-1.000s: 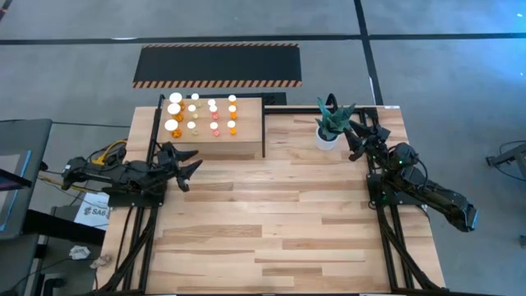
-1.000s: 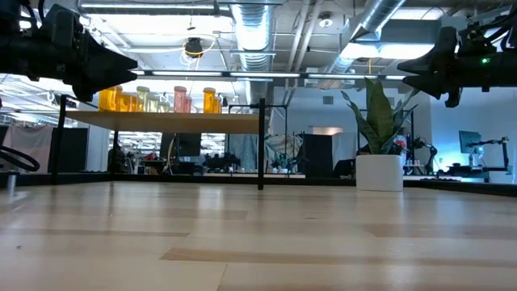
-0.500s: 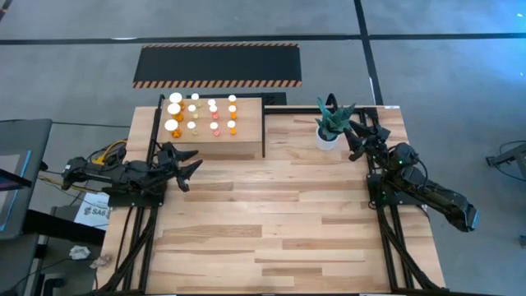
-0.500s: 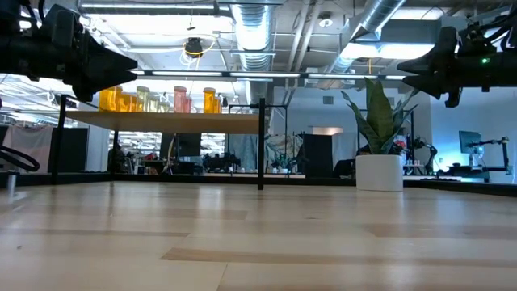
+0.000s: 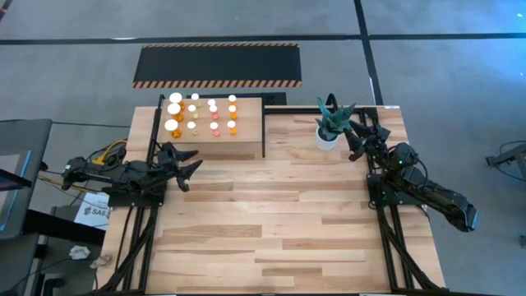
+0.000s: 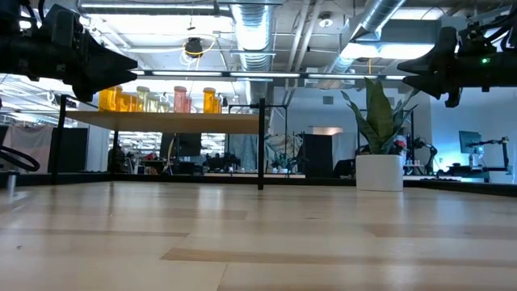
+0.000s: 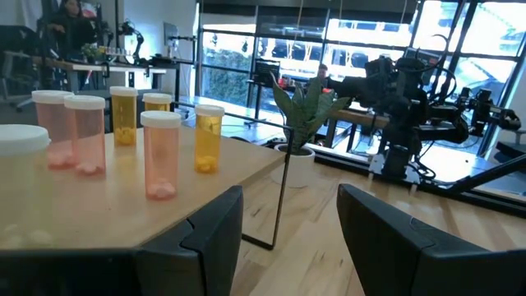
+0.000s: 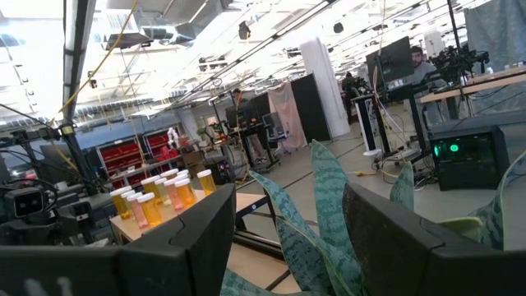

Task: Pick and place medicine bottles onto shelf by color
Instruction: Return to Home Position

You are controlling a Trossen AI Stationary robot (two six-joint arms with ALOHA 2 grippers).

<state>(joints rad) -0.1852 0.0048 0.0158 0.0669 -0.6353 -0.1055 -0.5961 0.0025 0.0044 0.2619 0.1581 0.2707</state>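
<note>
Several medicine bottles (image 5: pixel 203 114) with white caps and orange, yellowish or pinkish bodies stand upright in rows on the top of the light-wood shelf (image 5: pixel 238 141) at the table's far left; they also show in the low view (image 6: pixel 157 99) and the left wrist view (image 7: pixel 160 153). My left gripper (image 5: pixel 191 168) is open and empty at the table's left edge, just near of the shelf. My right gripper (image 5: pixel 355 136) is open and empty at the far right, beside the potted plant (image 5: pixel 332 122).
A white pot with a green plant stands at the table's far right (image 6: pixel 378 158). A black mat with orange-striped edges (image 5: pixel 217 65) lies on the floor beyond the table. The wooden table (image 5: pixel 271 222) is bare in its middle and near part. People show in the room behind.
</note>
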